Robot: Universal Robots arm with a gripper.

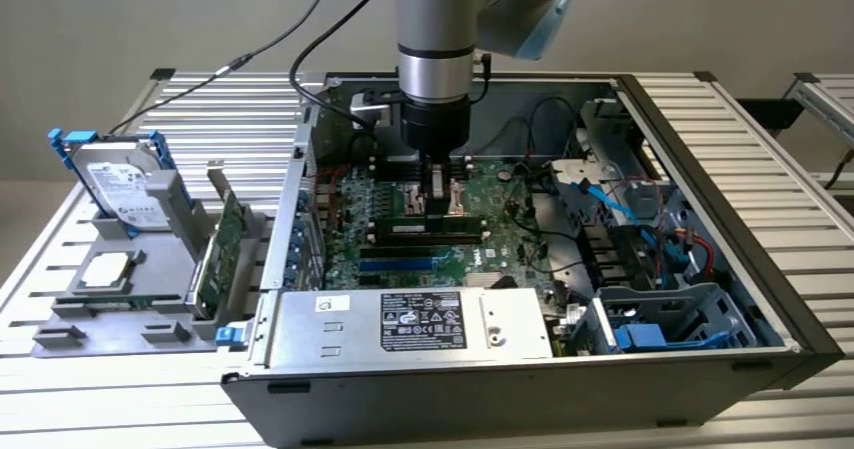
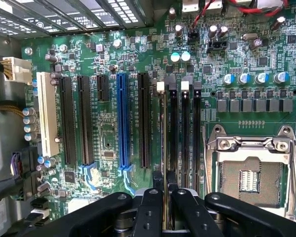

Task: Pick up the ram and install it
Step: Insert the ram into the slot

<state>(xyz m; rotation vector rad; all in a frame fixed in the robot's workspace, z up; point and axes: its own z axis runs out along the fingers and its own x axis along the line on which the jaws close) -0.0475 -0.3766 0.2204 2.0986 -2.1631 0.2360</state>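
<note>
Inside the open black computer case (image 1: 787, 339), the black pincer (image 2: 165, 195) grips the long thin green ram (image 2: 165, 138) edge-on, standing in a black memory slot (image 2: 171, 123) on the green motherboard (image 2: 113, 54).

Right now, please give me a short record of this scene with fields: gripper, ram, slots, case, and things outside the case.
gripper: the gripper is low over the motherboard, its fingers closed on the ram
ram: the ram stands on its edge, lined up along a memory slot
slots: black memory slots lie beside the CPU socket; a blue expansion slot is further away
case: the open computer case lies on the table
outside the case: a hard drive and a green expansion card stand at the exterior view's left
</note>
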